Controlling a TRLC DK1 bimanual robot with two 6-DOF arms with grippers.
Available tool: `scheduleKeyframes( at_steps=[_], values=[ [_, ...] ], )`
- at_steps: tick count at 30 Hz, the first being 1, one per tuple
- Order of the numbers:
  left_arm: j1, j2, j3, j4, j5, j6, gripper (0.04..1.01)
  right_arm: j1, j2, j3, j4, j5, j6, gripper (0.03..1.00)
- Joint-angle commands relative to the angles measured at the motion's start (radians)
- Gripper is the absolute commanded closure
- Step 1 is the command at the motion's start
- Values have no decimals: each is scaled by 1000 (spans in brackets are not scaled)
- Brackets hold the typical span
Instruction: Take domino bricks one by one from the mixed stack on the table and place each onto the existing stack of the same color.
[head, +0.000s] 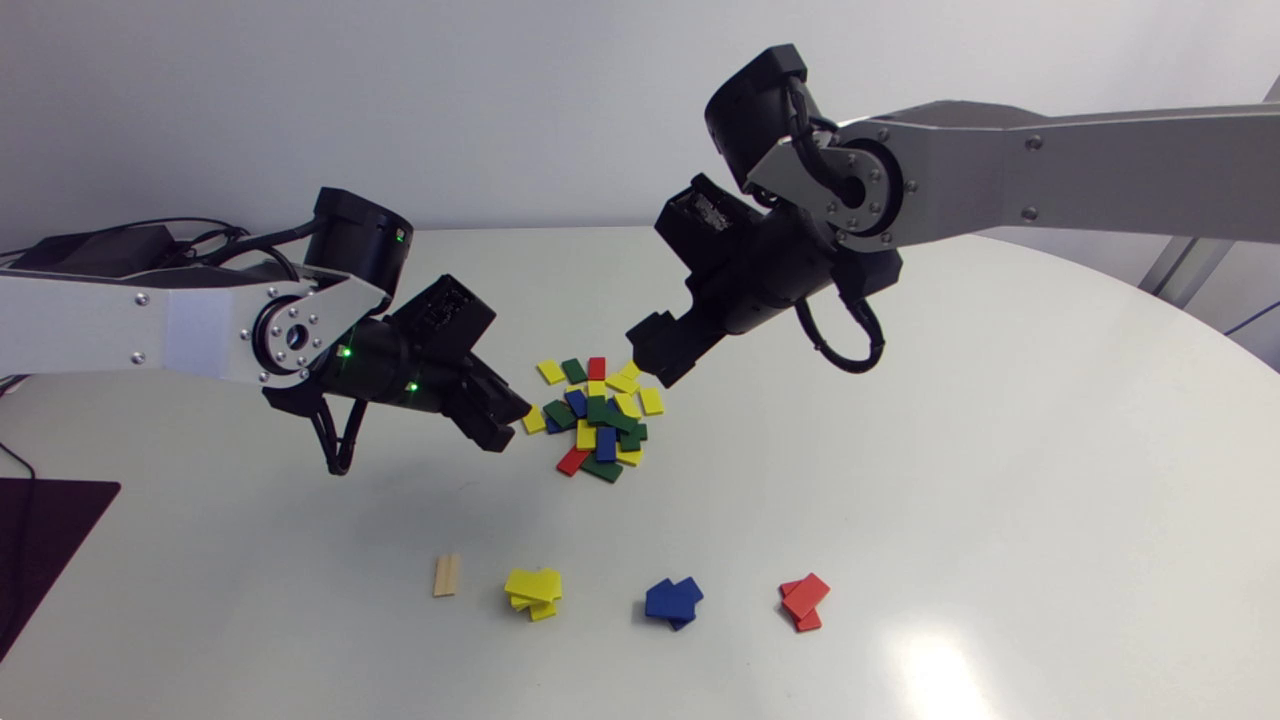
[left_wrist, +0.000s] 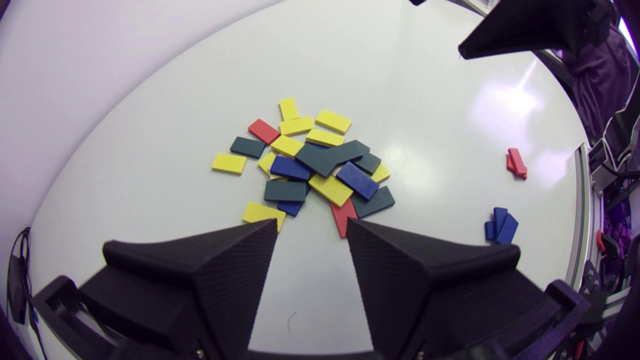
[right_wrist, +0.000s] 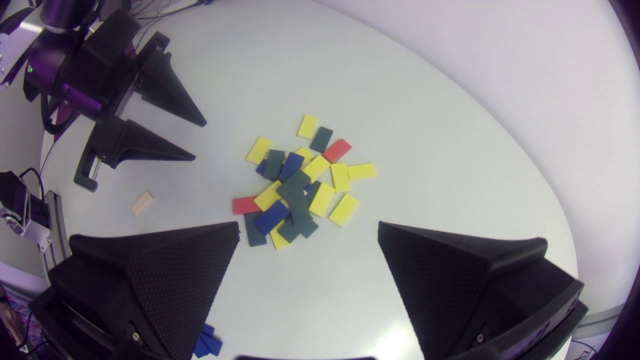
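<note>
- The mixed stack (head: 596, 420) is being shown at the middle of the bench (head: 1000, 450), its yellow, green, blue and red bricks lying overlapped.
- The left pincer (head: 508, 428) is being held half open and empty just beside the stack. The right pincer (head: 655, 370) is being held wide and empty over its far edge.
- The yellow stack (head: 533, 593), blue stack (head: 673, 602) and red stack (head: 804, 602) are being shown in a row near the front edge, well apart from the mixed stack. A pale wooden brick (head: 446, 575) is lying beside the yellow one.
- The step in hand is being judged as the pick, since no brick is being gripped.
- A loose edge piece is being favoured for the next move, such as the yellow brick (left_wrist: 263, 214) just ahead of the left pincer. The fingers would need lowering astride it without its neighbours being dragged.
</note>
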Motion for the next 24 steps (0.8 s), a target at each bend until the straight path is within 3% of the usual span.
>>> scheduleKeyframes(
  at_steps=[1, 8, 24],
  values=[
    [1, -18, 3, 1, 3, 16, 74, 7, -30, -30, 6, -3, 17, 62],
    [13, -8, 18, -3, 6, 25, 52, 10, -71, -88, 50, 3, 18, 62],
    [13, 33, 70, -16, 9, 26, 52, -7, -102, -107, 60, 5, 5, 62]
  ],
)
